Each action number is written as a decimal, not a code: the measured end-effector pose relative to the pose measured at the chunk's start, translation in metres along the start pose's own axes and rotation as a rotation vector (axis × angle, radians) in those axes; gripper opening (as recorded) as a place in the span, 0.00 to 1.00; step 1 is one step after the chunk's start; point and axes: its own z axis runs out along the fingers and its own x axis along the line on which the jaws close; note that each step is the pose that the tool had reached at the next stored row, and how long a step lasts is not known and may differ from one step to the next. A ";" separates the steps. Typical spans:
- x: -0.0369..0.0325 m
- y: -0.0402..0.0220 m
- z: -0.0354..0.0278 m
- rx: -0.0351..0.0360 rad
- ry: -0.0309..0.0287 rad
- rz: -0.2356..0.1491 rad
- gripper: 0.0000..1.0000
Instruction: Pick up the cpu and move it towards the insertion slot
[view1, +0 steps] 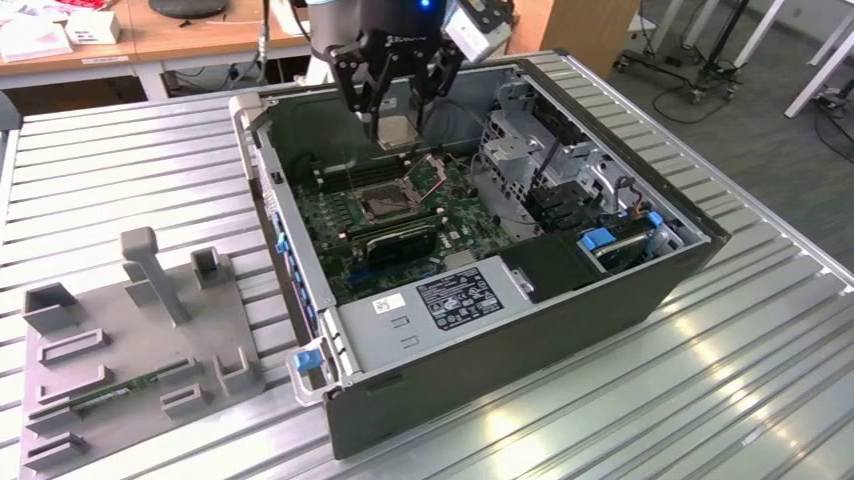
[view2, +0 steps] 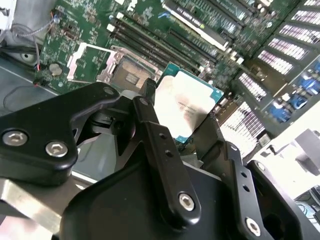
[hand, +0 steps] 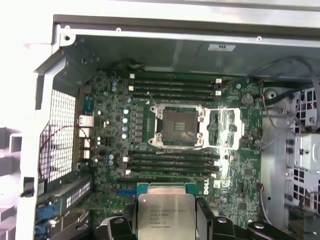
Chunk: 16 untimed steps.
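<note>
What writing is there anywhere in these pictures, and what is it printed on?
No text but DELL, printed on the motherboard, can be read for certain.
The cpu, held in the gripper: lines of print on its top, too blurred.
Black label on the silvery box: too small.
White sticker beside it: too small.
Case wall sticker: blurred.

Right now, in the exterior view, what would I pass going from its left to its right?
Grey holder stand → cpu in the gripper above the insertion slot → blue-tabbed drive bay.

A ribbed silvery metal tabletop (view1: 120, 180) catches glare; far behind, a light wooden desk (view1: 200, 35) and grey carpet floor (view1: 747, 110).
</note>
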 end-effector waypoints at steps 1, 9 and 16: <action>0.0000 0.0025 0.0003 0.0001 0.0001 0.000 0.55; -0.0006 0.0246 0.0035 0.0000 0.0000 0.000 0.55; -0.0010 0.0374 0.0089 -0.0001 0.0000 0.000 0.55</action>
